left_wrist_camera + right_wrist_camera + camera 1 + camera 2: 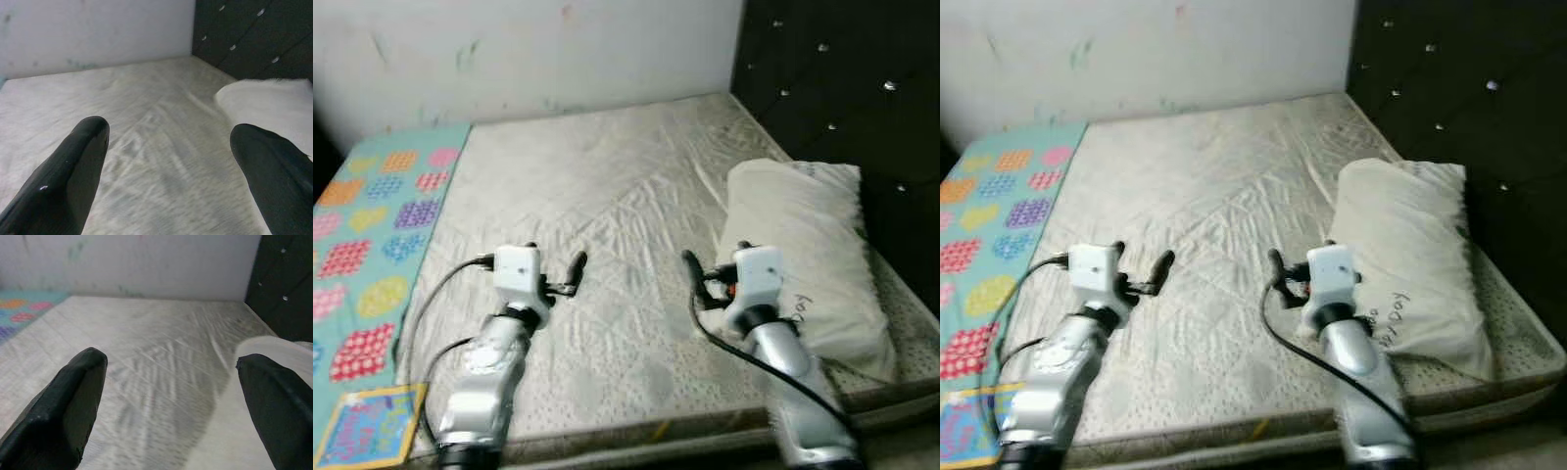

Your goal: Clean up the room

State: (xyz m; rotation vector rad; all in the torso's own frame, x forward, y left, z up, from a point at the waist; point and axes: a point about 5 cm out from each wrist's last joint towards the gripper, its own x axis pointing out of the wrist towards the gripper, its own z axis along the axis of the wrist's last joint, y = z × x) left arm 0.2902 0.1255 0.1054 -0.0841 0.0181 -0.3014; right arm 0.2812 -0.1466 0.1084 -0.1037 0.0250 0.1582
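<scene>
Pillow (808, 259) lies along the right edge of the bed (607, 196), lengthwise toward the dark headboard (842, 88), with the right gripper (703, 279) just beside its near end and the left gripper (570, 276) over the bare sheet near the front edge; both sets of fingers stand spread and hold nothing. Beyond the left edge lies a patterned mat (372, 245). Risk, as judged: a shallow pinch may catch only the loose cover, letting the pillow sag or slide off the front right corner.

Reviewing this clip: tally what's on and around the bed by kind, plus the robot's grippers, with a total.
Pillow: 1
Mattress: 1
Patterned quilt: 1
Tufted black headboard: 1
Blue, yellow-bordered book or board: 1
Grippers: 2, left gripper and right gripper, both open above the mattress
Total: 7
</scene>
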